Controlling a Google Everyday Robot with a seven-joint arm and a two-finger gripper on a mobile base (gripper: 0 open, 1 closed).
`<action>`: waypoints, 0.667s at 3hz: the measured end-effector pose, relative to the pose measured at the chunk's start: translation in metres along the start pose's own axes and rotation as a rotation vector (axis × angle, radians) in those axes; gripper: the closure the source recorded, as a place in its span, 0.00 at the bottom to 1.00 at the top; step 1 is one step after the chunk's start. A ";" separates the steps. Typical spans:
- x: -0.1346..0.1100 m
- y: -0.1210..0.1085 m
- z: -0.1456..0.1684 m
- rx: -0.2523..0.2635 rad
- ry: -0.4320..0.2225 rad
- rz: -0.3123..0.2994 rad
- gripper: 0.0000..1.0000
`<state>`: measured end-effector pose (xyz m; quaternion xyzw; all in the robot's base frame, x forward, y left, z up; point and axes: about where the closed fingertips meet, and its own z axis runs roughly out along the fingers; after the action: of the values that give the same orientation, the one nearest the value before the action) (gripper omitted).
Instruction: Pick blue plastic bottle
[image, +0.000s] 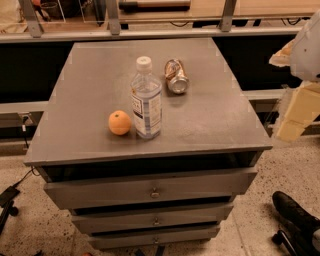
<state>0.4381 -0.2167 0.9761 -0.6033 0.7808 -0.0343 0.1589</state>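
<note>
The blue plastic bottle (146, 99) stands upright near the front edge of the grey cabinet top (210, 120). It is clear, with a white cap and a pale blue-and-white label. My gripper (296, 112) is at the right edge of the view, white and cream coloured. It is beyond the cabinet's right side, well apart from the bottle and higher than the cabinet top.
An orange (119, 122) sits just left of the bottle, close to it. A brown-and-silver can (176, 76) lies on its side behind and right of the bottle. The cabinet has three drawers (150, 191). A black object (296, 215) is on the floor at lower right.
</note>
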 end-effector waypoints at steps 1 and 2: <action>-0.011 0.000 0.001 -0.001 -0.011 -0.021 0.00; -0.045 0.000 0.005 -0.006 -0.045 -0.087 0.00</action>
<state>0.4495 -0.1726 0.9807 -0.6379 0.7501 -0.0253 0.1729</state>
